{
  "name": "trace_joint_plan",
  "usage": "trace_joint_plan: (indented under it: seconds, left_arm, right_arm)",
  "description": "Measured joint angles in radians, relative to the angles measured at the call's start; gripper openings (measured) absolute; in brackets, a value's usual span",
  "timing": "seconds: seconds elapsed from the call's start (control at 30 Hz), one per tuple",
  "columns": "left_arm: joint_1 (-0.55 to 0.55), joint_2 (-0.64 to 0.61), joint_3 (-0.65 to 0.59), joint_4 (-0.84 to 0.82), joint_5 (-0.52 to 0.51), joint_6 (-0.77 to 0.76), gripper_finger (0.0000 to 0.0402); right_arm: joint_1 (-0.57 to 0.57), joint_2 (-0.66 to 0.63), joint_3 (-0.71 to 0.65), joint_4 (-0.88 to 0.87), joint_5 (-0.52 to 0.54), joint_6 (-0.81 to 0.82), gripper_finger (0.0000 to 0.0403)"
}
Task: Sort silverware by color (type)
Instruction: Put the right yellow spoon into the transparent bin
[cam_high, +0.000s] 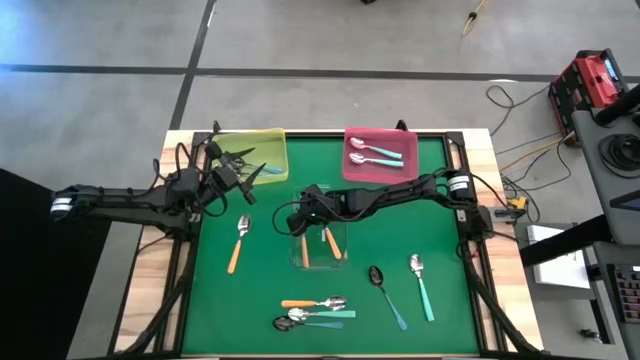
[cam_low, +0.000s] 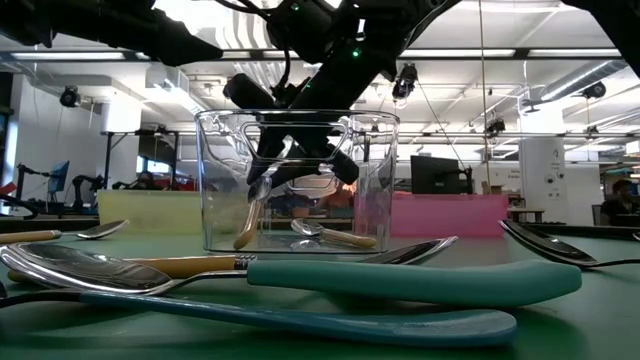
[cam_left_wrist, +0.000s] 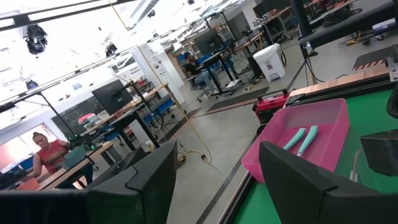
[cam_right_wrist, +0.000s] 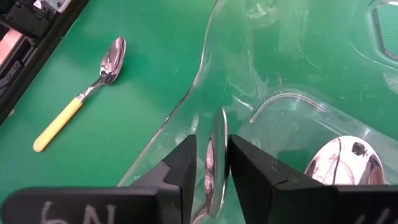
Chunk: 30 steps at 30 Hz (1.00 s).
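My right gripper (cam_high: 299, 217) reaches into the clear tray (cam_high: 338, 262) at the table's middle and is partly open around an orange-handled spoon (cam_low: 252, 212). A second orange-handled spoon (cam_high: 329, 241) lies on the tray floor. Another orange-handled spoon (cam_high: 238, 243) lies on the green mat left of the tray. Two teal-handled spoons (cam_high: 372, 152) lie in the pink tray (cam_high: 352, 172). More spoons lie near the table's near edge: a dark-bowled one (cam_high: 386, 296), a teal-handled one (cam_high: 421, 285) and a small heap (cam_high: 315, 311). My left gripper (cam_high: 243, 170) is open above the yellow tray (cam_high: 268, 142), touching nothing. My right gripper has the spoon's silver bowl (cam_right_wrist: 217, 148) between its two parted fingers (cam_right_wrist: 185, 163), the bowl standing edge-on between them. The fingers come from above, slanting down into the clear tray. The spoon leans in the tray, handle end (cam_low: 243, 238) down by the tray floor.
The clear tray's walls (cam_low: 384, 180) stand close around my right gripper. Yellow and pink trays sit along the far edge of the green mat. Bare mat (cam_high: 270, 275) lies between the clear tray and the near heap. Cables and gear lie beyond the table's right side.
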Motion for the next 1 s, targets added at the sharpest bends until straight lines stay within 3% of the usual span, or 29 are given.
trace_joint_plan:
  seconds: [1.0]
  left_arm:
    - [0.000, 0.000, 0.000, -0.005, 0.000, 0.000, 0.0210]
  right_arm:
    - [0.000, -0.008, -0.001, -0.056, -0.005, -0.004, 0.0091]
